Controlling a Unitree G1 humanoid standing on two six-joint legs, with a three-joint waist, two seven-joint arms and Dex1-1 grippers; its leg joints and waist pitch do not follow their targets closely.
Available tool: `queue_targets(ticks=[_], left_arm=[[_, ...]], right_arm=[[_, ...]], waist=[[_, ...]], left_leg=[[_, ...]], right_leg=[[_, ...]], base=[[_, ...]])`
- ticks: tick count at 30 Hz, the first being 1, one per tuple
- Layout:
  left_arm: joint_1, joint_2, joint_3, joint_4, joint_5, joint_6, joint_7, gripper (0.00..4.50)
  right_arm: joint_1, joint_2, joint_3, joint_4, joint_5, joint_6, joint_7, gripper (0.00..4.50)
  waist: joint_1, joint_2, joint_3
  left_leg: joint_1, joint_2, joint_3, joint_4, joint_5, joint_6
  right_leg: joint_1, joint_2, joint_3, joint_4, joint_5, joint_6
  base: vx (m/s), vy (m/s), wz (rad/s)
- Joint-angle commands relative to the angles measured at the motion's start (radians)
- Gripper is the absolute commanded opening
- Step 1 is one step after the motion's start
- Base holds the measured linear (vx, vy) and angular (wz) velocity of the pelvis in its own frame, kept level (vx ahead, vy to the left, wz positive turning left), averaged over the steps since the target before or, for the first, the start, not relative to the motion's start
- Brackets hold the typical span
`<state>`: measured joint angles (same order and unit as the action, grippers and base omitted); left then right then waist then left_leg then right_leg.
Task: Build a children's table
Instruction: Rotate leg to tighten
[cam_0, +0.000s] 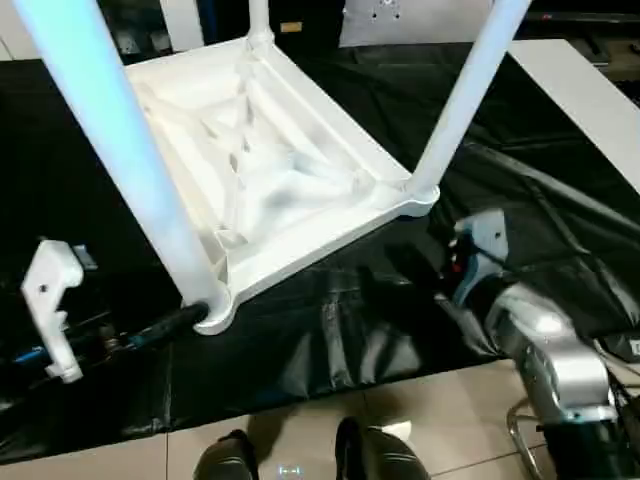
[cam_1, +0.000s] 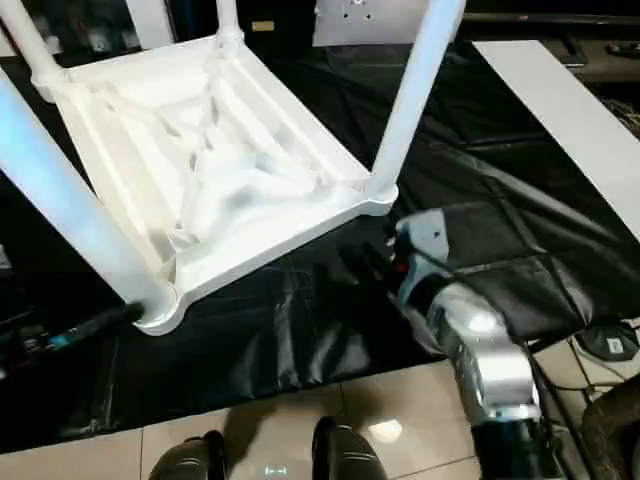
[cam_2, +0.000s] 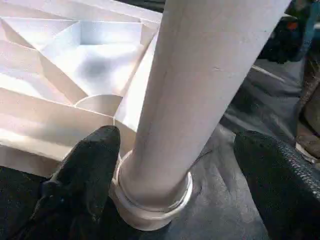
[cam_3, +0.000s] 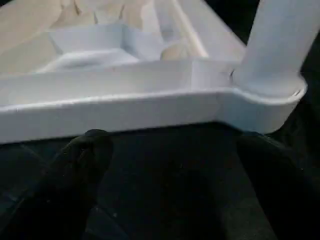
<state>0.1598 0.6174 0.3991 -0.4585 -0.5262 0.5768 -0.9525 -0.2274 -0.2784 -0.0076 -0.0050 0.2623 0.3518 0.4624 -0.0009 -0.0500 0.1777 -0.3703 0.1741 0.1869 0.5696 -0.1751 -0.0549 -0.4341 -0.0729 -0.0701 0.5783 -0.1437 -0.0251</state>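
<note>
One upturned table top (cam_0: 270, 170), four legs (cam_0: 110, 150), two hands (cam_2: 170, 200).

Your table top (cam_1: 215, 170) lies upside down on the black padded surface (cam_1: 300, 330), ribs up, legs standing in its corner sockets. Your right arm (cam_1: 470, 350) reaches toward the near right leg (cam_1: 410, 95).

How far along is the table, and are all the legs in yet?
Looks nearly done. The table top lies upside down on the black mat with legs standing in its corners: near left leg, near right leg, and two at the far corners. Nothing is in hand: the left tool stands open around the near left leg's base, and the right tool is open. Left: checking the fit and turning it upright.
</note>
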Motion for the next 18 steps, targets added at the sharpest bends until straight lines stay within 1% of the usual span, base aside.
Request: queue_targets(ticks=[1, 2, 3, 4, 5, 6, 7, 8, 9, 10, 11, 12, 13, 14, 15, 16, 17, 18], left_arm=[[0.022, -0.055, -0.033, -0.027, 0.031, -0.032, 0.063, 4.32], [0.024, -0.068, -0.037, -0.032, 0.034, -0.036, 0.076, 4.35], [0.028, -0.089, -0.044, -0.041, 0.029, -0.039, 0.096, 4.44], [0.034, -0.104, -0.05, -0.047, 0.027, -0.044, 0.112, 4.44], [0.036, -0.11, -0.053, -0.05, 0.027, -0.046, 0.117, 4.44], [0.054, -0.142, -0.062, -0.062, 0.036, -0.06, 0.15, 4.44], [0.085, -0.186, -0.072, -0.07, 0.066, -0.069, 0.209, 4.44], [0.107, -0.217, -0.077, -0.072, 0.089, -0.081, 0.249, 4.44], [0.126, -0.25, -0.078, -0.069, 0.105, -0.115, 0.274, 4.44], [0.139, -0.274, -0.078, -0.065, 0.115, -0.145, 0.29, 4.44], [0.173, -0.329, -0.079, -0.073, 0.122, -0.174, 0.326, 4.44], [0.197, -0.363, -0.083, -0.08, 0.129, -0.192, 0.35, 4.44], [0.236, -0.406, -0.098, -0.095, 0.149, -0.226, 0.381, 4.44], [0.261, -0.43, -0.111, -0.105, 0.164, -0.251, 0.399, 4.44], [0.261, -0.43, -0.111, -0.105, 0.164, -0.251, 0.399, 4.44], [0.292, -0.451, -0.134, -0.119, 0.189, -0.272, 0.423, 4.44], [0.331, -0.507, -0.149, -0.129, 0.219, -0.313, 0.481, 4.44], [0.342, -0.527, -0.151, -0.13, 0.226, -0.323, 0.5, 4.44]], right_arm=[[0.027, 0.0, -0.005, -0.046, -0.006, 0.003, -0.01, 4.5], [0.033, -0.002, 0.0, -0.051, -0.009, -0.002, -0.008, 4.5], [0.045, -0.002, 0.007, -0.063, -0.012, -0.007, -0.007, 4.5], [0.056, 0.001, 0.01, -0.075, -0.014, -0.012, -0.01, 4.5], [0.059, 0.002, 0.011, -0.079, -0.015, -0.013, -0.012, 4.5], [0.077, 0.011, 0.018, -0.109, -0.012, 0.005, -0.022, 4.5], [0.102, 0.02, 0.032, -0.157, -0.007, 0.029, -0.032, 4.5], [0.118, 0.024, 0.043, -0.189, -0.006, 0.05, -0.04, 4.5], [0.13, 0.025, 0.053, -0.211, -0.011, 0.075, -0.053, 4.5], [0.138, 0.025, 0.06, -0.225, -0.016, 0.092, -0.064, 4.5], [0.157, 0.028, 0.077, -0.251, -0.017, 0.089, -0.062, 4.5], [0.171, 0.031, 0.087, -0.267, -0.014, 0.086, -0.06, 4.5], [0.194, 0.038, 0.099, -0.29, -0.001, 0.093, -0.057, 4.5], [0.21, 0.044, 0.106, -0.304, 0.01, 0.102, -0.056, 4.5], [0.21, 0.044, 0.106, -0.304, 0.01, 0.102, -0.056, 4.5], [0.227, 0.039, 0.128, -0.307, -0.012, 0.079, -0.051, 4.5], [0.248, 0.033, 0.152, -0.303, -0.042, 0.048, -0.046, 4.5], [0.253, 0.031, 0.157, -0.302, -0.05, 0.037, -0.044, 4.5]], waist=[[0.005, 0.028, -0.073], [0.007, 0.023, -0.074], [0.009, 0.023, -0.075], [0.011, 0.024, -0.081], [0.011, 0.023, -0.082], [0.011, 0.023, -0.084], [0.011, 0.025, -0.087], [0.01, 0.023, -0.086], [0.009, 0.019, -0.086], [0.008, 0.017, -0.09], [0.009, 0.021, -0.094], [0.008, 0.021, -0.091], [0.009, 0.012, -0.089], [0.007, 0.01, -0.087], [0.008, 0.013, -0.089], [0.022, 0.002, -0.087], [0.014, 0.023, -0.084], [0.007, 0.043, -0.076]], left_leg=[[0.018, 0.05, -0.022, -0.071, -0.265, 0.028], [0.019, 0.051, -0.02, -0.069, -0.269, 0.025], [0.019, 0.052, -0.019, -0.069, -0.268, 0.025], [0.017, 0.051, -0.018, -0.068, -0.255, 0.029], [0.018, 0.052, -0.018, -0.068, -0.253, 0.031], [0.018, 0.051, -0.017, -0.067, -0.251, 0.033], [0.016, 0.052, -0.017, -0.065, -0.248, 0.036], [0.013, 0.055, -0.017, -0.066, -0.245, 0.037], [0.008, 0.054, -0.017, -0.065, -0.241, 0.045], [0.005, 0.051, -0.02, -0.067, -0.243, 0.046], [0.013, 0.05, -0.017, -0.063, -0.262, 0.045], [0.011, 0.051, -0.017, -0.063, -0.273, 0.044], [0.009, 0.049, -0.016, -0.062, -0.29, 0.039], [0.005, 0.05, -0.018, -0.064, -0.309, 0.039], [0.011, 0.049, -0.021, -0.064, -0.331, 0.035], [-0.046, 0.035, -0.066, -0.087, -0.33, 0.068], [-0.039, 0.047, -0.091, -0.095, -0.389, 0.067], [-0.028, 0.073, -0.13, -0.104, -0.499, 0.032]], right_leg=[[0.055, -0.06, 0.058, -0.067, -0.37, -0.165], [0.054, -0.06, 0.059, -0.07, -0.373, -0.158], [0.053, -0.061, 0.06, -0.071, -0.374, -0.156], [0.055, -0.058, 0.061, -0.068, -0.352, -0.158], [0.054, -0.057, 0.061, -0.068, -0.343, -0.16], [0.055, -0.056, 0.06, -0.067, -0.335, -0.163], [0.058, -0.056, 0.06, -0.066, -0.323, -0.167], [0.058, -0.055, 0.061, -0.067, -0.313, -0.166], [0.059, -0.053, 0.06, -0.069, -0.311, -0.155], [0.064, -0.054, 0.059, -0.07, -0.345, -0.136], [0.057, -0.054, 0.06, -0.075, -0.383, -0.126], [0.055, -0.054, 0.059, -0.079, -0.4, -0.12], [0.055, -0.055, 0.058, -0.088, -0.452, -0.094], [0.053, -0.055, 0.057, -0.096, -0.502, -0.063], [0.046, -0.053, 0.056, -0.101, -0.548, -0.036], [0.093, -0.075, 0.013, -0.073, -0.537, -0.041], [0.081, -0.061, -0.015, -0.085, -0.539, -0.038], [0.083, -0.055, -0.033, -0.077, -0.491, -0.074]], base=[[0.0, 0.0, 0.0], [0.0, 0.0, 0.0], [0.0, 0.0, 0.0], [0.0, 0.0, 0.0], [0.0, 0.0, 0.0], [0.0, 0.0, 0.0], [0.0, 0.0, 0.0], [0.0, 0.0, 0.0], [0.0, 0.0, 0.0], [0.0, 0.0, 0.0], [0.0, 0.0, 0.0], [0.0, 0.0, 0.0], [0.0, 0.0, 0.0], [0.0, 0.0, 0.0], [0.0, 0.0, 0.0], [0.0, 0.0, 0.0], [-0.024, -0.028, 0.4], [-0.024, -0.028, 0.4]])
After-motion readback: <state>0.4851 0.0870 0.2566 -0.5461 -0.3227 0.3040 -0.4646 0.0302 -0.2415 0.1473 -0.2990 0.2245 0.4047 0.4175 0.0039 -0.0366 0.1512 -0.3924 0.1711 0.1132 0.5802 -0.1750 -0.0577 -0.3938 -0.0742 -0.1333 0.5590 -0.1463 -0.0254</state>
